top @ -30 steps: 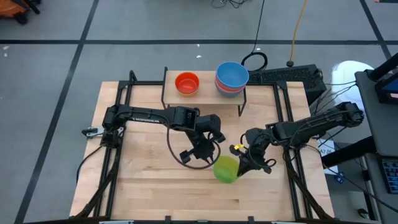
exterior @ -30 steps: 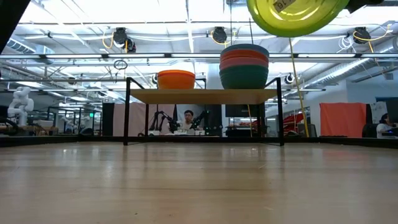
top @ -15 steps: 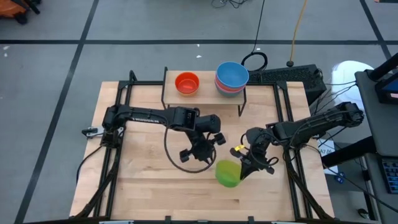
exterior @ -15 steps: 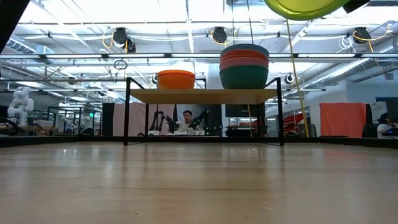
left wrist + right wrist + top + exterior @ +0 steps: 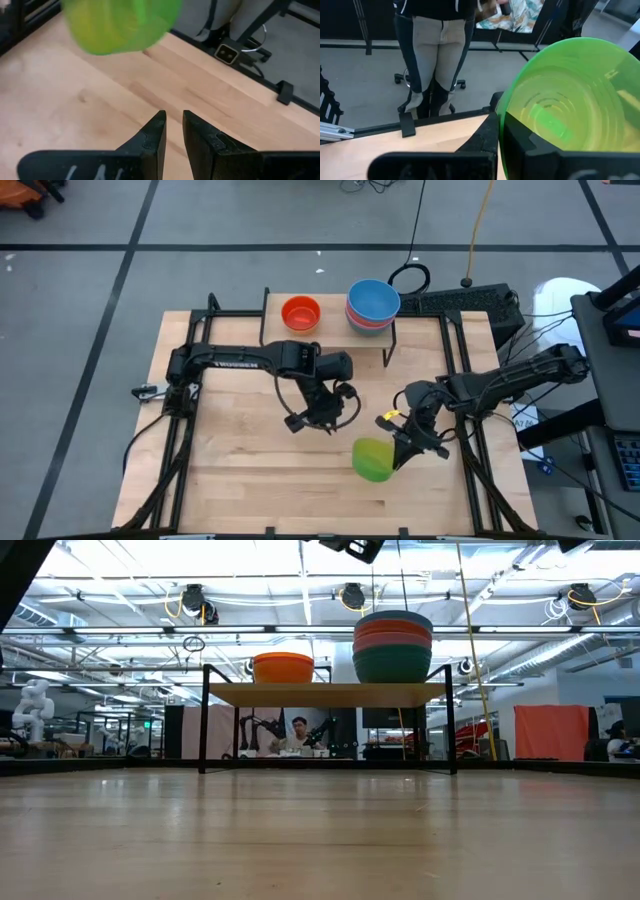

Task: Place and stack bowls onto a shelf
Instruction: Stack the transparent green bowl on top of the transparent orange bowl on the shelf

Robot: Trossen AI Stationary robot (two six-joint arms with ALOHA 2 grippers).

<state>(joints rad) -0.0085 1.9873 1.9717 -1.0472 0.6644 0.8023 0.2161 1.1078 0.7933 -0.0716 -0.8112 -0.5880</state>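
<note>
The green bowl (image 5: 372,459) hangs in the air over the table's near middle, shut in my right gripper (image 5: 398,456); it also shows in the right wrist view (image 5: 565,105) and in the left wrist view (image 5: 122,22). My left gripper (image 5: 315,420) hovers left of it, apart, its fingers a narrow gap open (image 5: 173,122). The shelf (image 5: 330,694) stands at the far edge on its black legs. On it sit an orange bowl (image 5: 283,667) and a stack (image 5: 393,645) with blue on top (image 5: 373,300) and teal at the bottom. The other bowls are out of view. My right gripper pinches the green bowl's rim (image 5: 503,122), one finger (image 5: 522,142) inside the bowl and one (image 5: 487,137) outside. The fingers come from the table's right side, slanting down. The bowl is lifted clear and tipped on its side, with its opening turned toward the gripper.
A black cable loops beside my left gripper (image 5: 300,405). Black frame rails run along the table's left (image 5: 190,410) and right (image 5: 465,430) sides. Bare wood lies between the shelf and the arms (image 5: 330,365). A person stands beyond the table (image 5: 437,55).
My right gripper has carried the green bowl up and a little toward the near edge; the bowl has risen out of the low view's top. My left gripper has drawn away from the bowl, toward the far left.
</note>
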